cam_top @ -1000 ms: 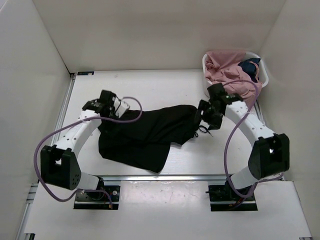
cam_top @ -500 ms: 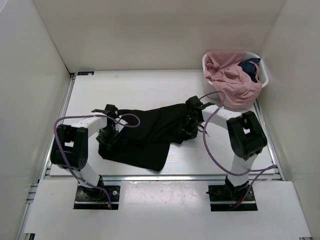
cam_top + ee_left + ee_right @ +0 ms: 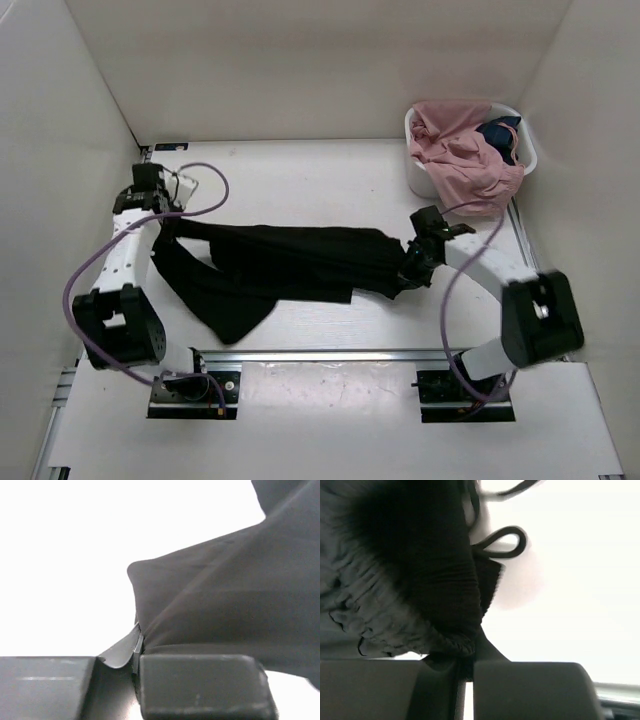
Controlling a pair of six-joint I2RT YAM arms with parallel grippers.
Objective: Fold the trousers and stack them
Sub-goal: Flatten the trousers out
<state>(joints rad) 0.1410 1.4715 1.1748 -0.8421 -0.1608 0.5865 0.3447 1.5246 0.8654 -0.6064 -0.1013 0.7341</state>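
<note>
My left arm (image 3: 128, 250) and right arm (image 3: 487, 265) are white tubes with chunky black joint housings (image 3: 125, 335). A purple cable (image 3: 68, 300) loops along each. My fingers (image 3: 200, 685) are dark grey blocks; my bases (image 3: 185, 392) are black.

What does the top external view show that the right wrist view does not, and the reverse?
Only the top external view shows the whole trousers stretched across the table, the left hand gripping their left end, and the white basket holding a pink garment and a dark blue cloth. Only the right wrist view shows the gathered waistband and a drawstring loop up close. Both show the black trousers pinched in the shut right hand, over the white table.
</note>
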